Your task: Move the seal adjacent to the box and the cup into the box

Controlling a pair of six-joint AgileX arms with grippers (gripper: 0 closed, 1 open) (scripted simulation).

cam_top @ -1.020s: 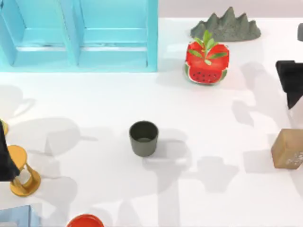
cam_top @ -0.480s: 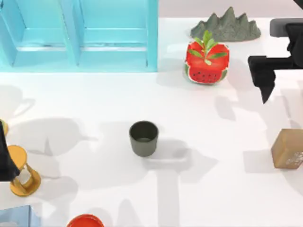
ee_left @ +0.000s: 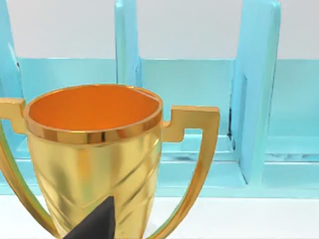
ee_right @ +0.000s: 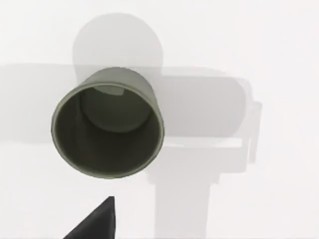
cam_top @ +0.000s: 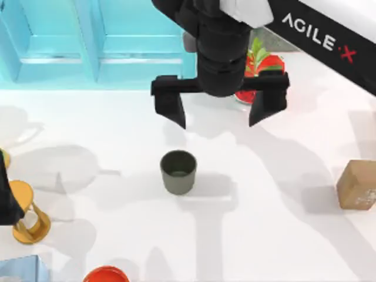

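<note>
**Right tool spread wide above the cup**

Right tool [cam_top: 219, 111] hanging over the table [cam_top: 117, 135], fingers [cam_top: 170, 108] set wide apart, nothing between them, just behind the cup [cam_top: 178, 171]. Cup upright, alone mid-table, in front of the blue box [cam_top: 97, 44]; seen from above in the right wrist view [ee_right: 107, 123]. Seal [cam_top: 357, 185] well to the right of the cup. Left arm [cam_top: 7, 197] parked far left of the cup, beside the golden stand [cam_top: 28, 214]; its tool's opening: cannot tell.

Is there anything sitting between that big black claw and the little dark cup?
No: in the top view only bare white table lies between the right end effector and the cup.
</note>
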